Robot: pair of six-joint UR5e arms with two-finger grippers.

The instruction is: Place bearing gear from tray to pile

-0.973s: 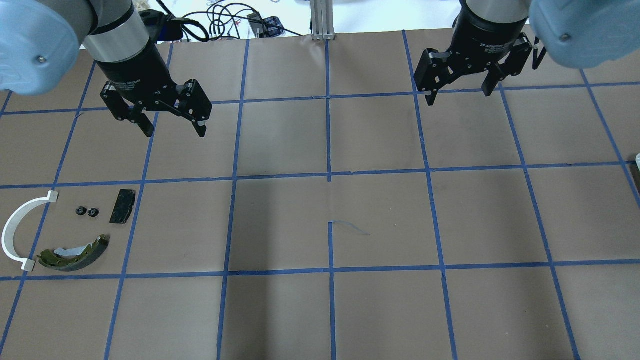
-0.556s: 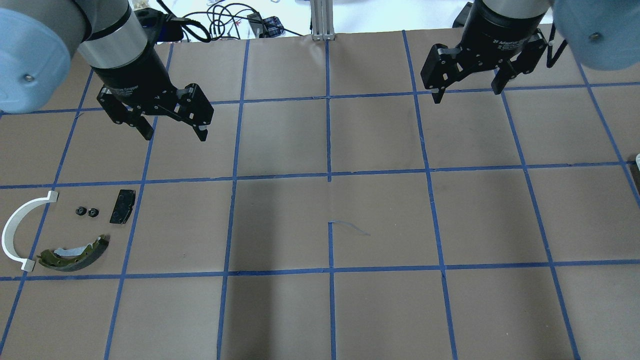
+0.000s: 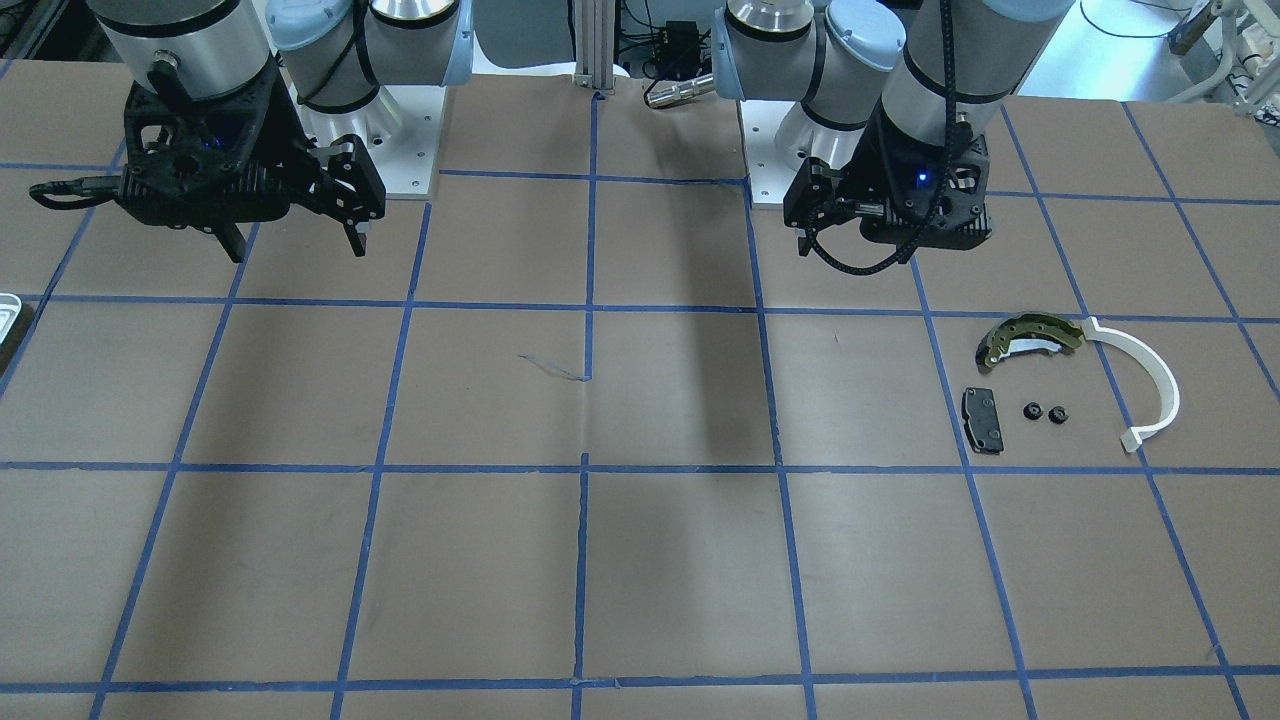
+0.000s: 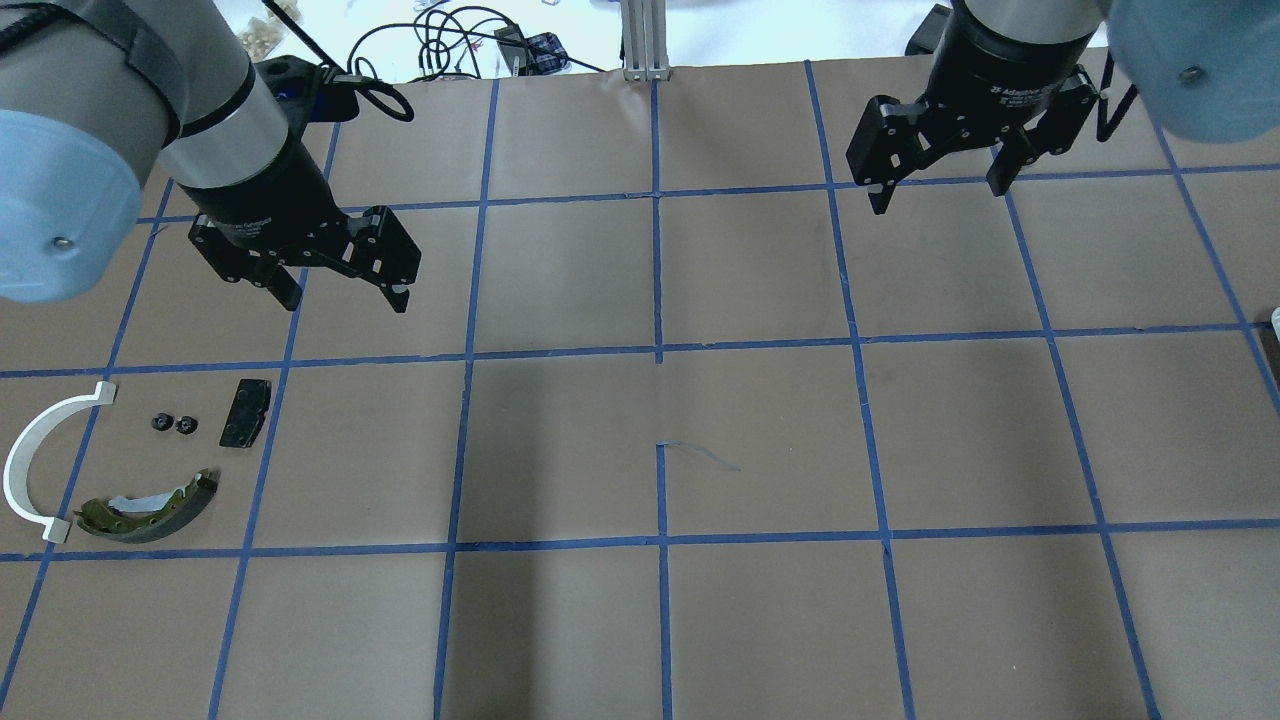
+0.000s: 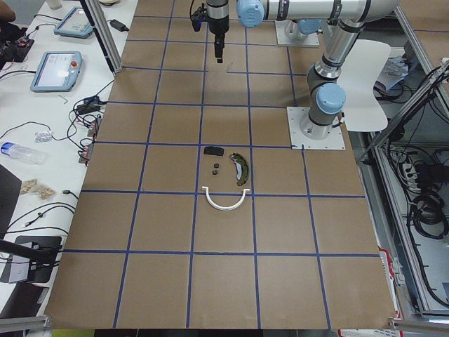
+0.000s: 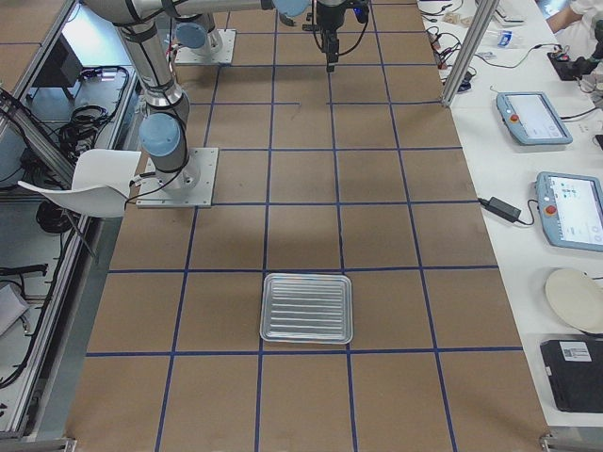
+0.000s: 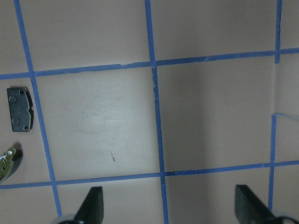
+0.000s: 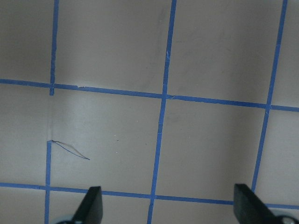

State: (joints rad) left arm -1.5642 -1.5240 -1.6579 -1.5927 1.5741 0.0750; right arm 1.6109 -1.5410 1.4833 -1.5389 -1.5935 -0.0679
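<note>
Toward the robot's left end of the counter (image 4: 560,450), two small black bearing gears (image 4: 160,423) sit side by side in the pile (image 4: 150,520), between the white arc (image 4: 14,468) and the black pad (image 4: 245,412), near the olive brake shoe (image 3: 1045,327). On the left arm (image 4: 240,150) the jaws hang spread and empty; the gears lie further left of them. Well apart at the right end, the tray (image 6: 306,308) looks bare. The right arm (image 4: 1010,60), jaws likewise spread and empty, is nearer it. I judge the pile is still left to carry.
</note>
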